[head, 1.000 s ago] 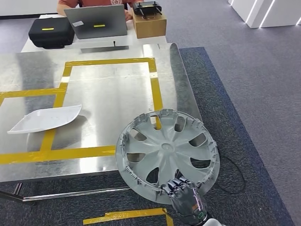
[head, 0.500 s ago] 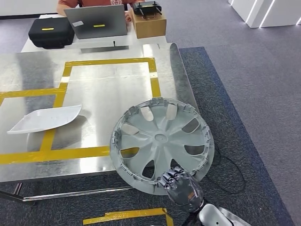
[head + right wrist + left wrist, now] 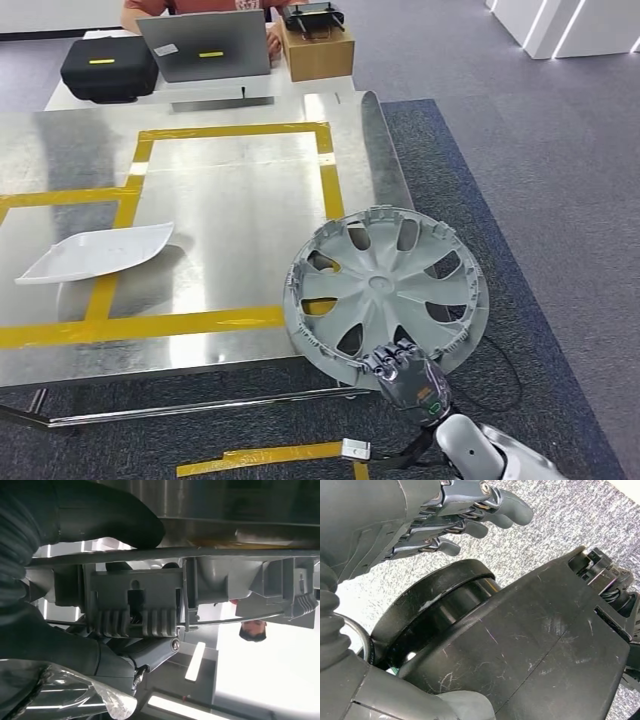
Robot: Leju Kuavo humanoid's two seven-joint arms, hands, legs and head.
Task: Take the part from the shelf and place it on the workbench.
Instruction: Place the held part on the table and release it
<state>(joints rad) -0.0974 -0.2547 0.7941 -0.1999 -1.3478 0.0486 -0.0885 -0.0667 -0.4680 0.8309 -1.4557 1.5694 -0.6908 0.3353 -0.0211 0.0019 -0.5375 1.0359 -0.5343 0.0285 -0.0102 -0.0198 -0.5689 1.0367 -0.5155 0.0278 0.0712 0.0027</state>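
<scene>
1. The wheel cover (image 3: 386,294) is gripped at its near rim by the right robot hand (image 3: 408,377), overhanging the worktop (image 3: 226,200) corner
2. Rim hold judged to suit flat lowering
3. Left robot hand (image 3: 433,520) hangs, fingers apart, nothing held

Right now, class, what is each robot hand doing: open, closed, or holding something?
Left robot hand: open, holding nothing, fingers apart above the carpet.
Right robot hand: holding the grey wheel cover by its near rim.
</scene>
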